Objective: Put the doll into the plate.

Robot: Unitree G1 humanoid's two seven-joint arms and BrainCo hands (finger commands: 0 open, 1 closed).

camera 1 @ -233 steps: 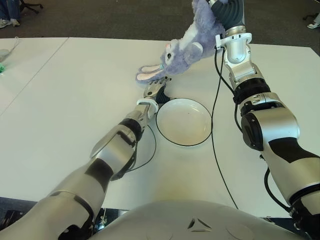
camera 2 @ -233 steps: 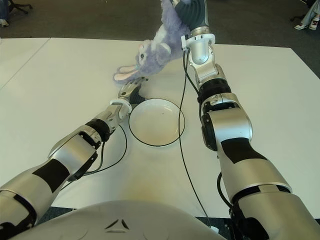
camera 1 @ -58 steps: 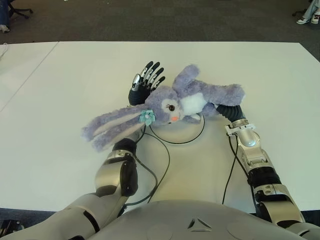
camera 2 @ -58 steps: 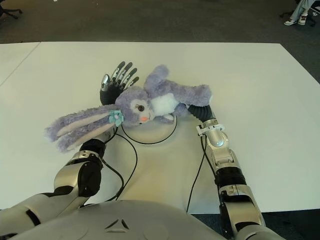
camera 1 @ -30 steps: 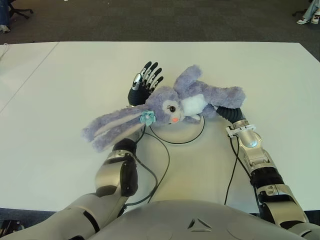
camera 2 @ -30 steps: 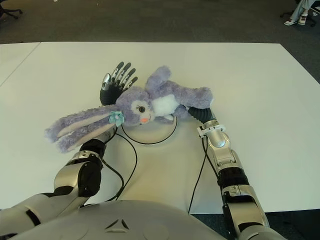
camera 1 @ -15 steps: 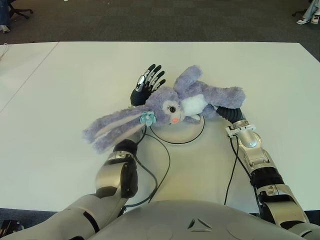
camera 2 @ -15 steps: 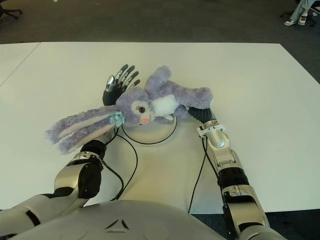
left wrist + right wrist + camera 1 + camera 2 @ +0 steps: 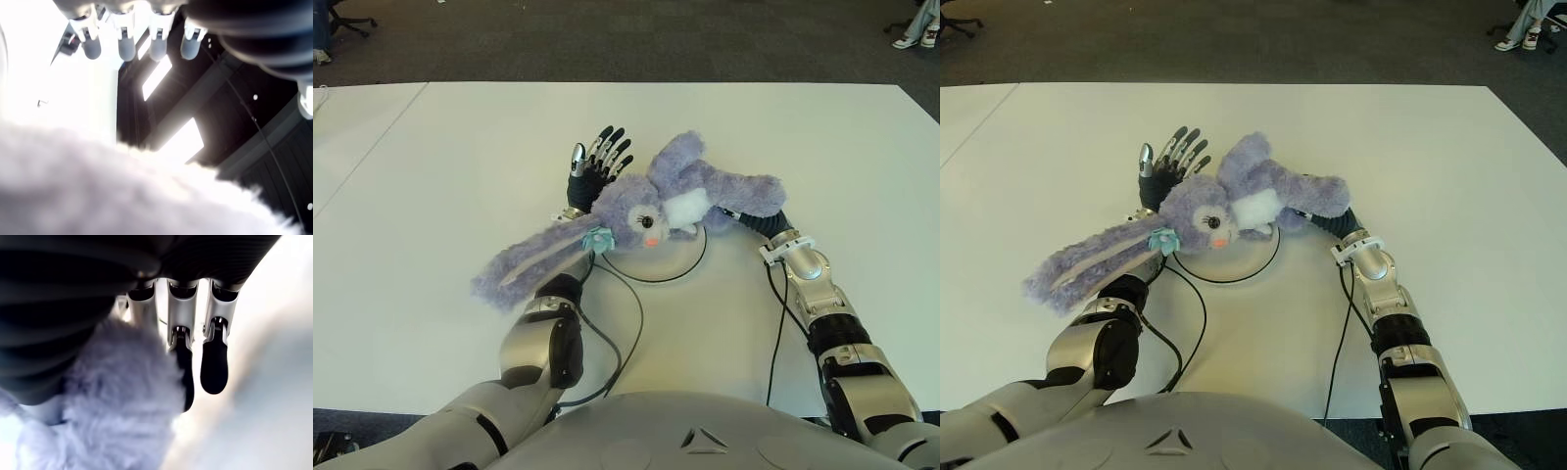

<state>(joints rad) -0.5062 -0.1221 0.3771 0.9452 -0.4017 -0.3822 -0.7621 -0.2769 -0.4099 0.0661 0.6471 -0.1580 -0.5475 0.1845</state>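
The doll, a purple plush rabbit with a teal flower at its ear, lies across the far side of the white dark-rimmed plate. Its head is over the plate's left rim. Its long ears trail toward me over my left forearm. My right hand is tucked under the doll's body and legs, fingers against the fur, opening to let it go. My left hand stands behind the doll's head with its fingers spread and nothing in them.
Black cables run from both wrists over the white table near the plate. A second table adjoins on the left. Dark carpet lies beyond the far edge, with a person's shoes at the far right.
The doll has come down from hanging high in my right hand to lying across the plate. My right forearm has moved down toward the table. The left hand has edged slightly left.
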